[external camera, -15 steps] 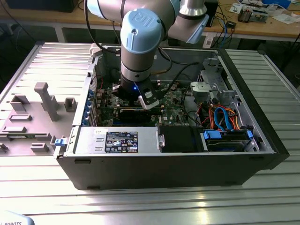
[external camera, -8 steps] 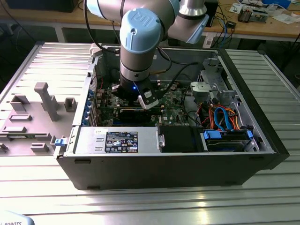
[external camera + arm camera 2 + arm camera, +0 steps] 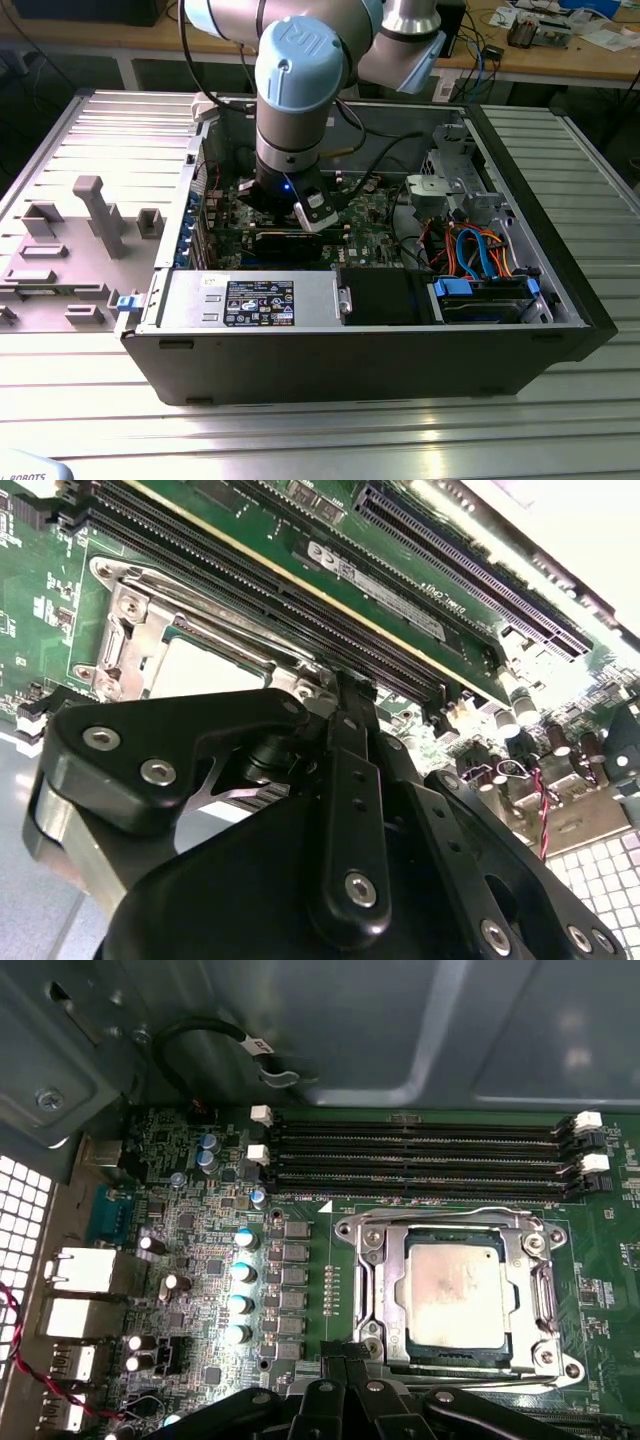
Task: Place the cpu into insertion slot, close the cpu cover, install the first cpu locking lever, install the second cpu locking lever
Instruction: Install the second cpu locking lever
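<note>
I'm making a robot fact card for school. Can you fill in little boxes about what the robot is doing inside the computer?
place: open computer case on a metal table
robot part: end effector low over the green motherboard, at the socket's edge
cpu: lying flat in the insertion slot
cpu cover: down around the chip, framing it
memory slots: long black rows beside the socket
holding anything: nothing seen in its fingers

Cpu [image 3: 452, 1296] in insertion slot [image 3: 375, 1305], cpu cover [image 3: 532, 1298] down over it, beside mem slots [image 3: 420, 1155].
</note>
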Controlling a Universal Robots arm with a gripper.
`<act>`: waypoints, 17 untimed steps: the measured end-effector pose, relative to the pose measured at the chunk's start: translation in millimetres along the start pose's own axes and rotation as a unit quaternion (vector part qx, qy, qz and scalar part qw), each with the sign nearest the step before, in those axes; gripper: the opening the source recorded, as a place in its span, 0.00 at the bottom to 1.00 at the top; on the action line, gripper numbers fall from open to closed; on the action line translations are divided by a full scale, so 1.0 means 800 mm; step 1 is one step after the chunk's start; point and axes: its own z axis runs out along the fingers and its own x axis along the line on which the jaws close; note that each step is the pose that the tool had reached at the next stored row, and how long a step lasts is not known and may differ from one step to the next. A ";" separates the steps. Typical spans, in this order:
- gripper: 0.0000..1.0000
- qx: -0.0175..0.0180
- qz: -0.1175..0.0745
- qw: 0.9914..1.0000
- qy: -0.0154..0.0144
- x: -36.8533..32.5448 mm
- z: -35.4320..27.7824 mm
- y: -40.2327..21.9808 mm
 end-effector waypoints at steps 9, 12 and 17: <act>0.11 0.000 0.000 1.000 0.000 0.0040 -0.0301 0.0090; 0.11 0.000 0.000 1.000 0.000 0.0042 -0.0320 0.0096; 0.11 0.000 0.000 1.000 0.000 0.0043 -0.0332 0.0099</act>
